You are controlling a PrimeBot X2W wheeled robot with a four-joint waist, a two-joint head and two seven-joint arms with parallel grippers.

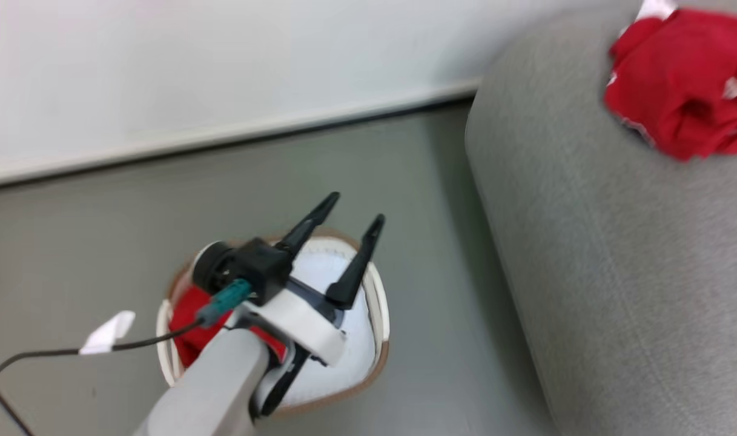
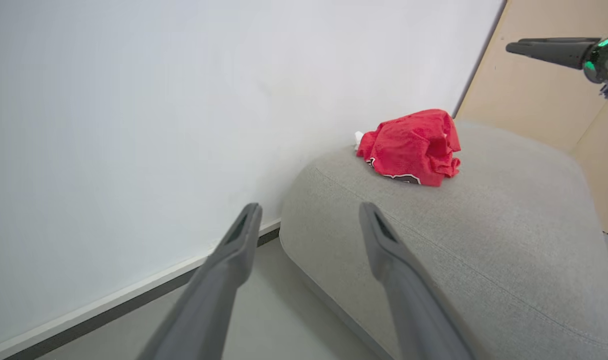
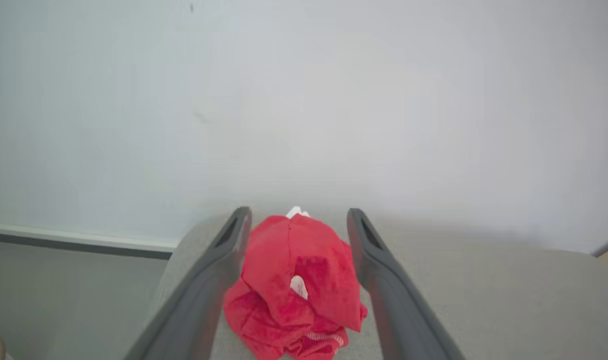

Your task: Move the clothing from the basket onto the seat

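The basket (image 1: pixel 377 303) stands on the grey floor left of the seat (image 1: pixel 586 254), with red clothing (image 1: pixel 185 321) lying in its left part, partly hidden by my left arm. My left gripper (image 1: pixel 355 208) hovers over the basket, open with nothing between its fingers (image 2: pixel 244 235). Another bunched red garment (image 1: pixel 683 85) rests on top of the seat (image 2: pixel 483 235), near the wall. My right gripper (image 3: pixel 299 215) is well away from that garment (image 3: pixel 294 280), open, with the fabric lying loose on the seat (image 3: pixel 483 300). It also appears as the right gripper (image 2: pixel 548 50) high above the seat.
A white wall with a baseboard (image 1: pixel 223 136) runs behind the basket and the seat. A black cable with a white tag (image 1: pixel 108 332) trails from my left wrist. A beige panel (image 2: pixel 533 105) stands behind the seat. Bare grey floor (image 1: pixel 102 242) lies left of the basket.
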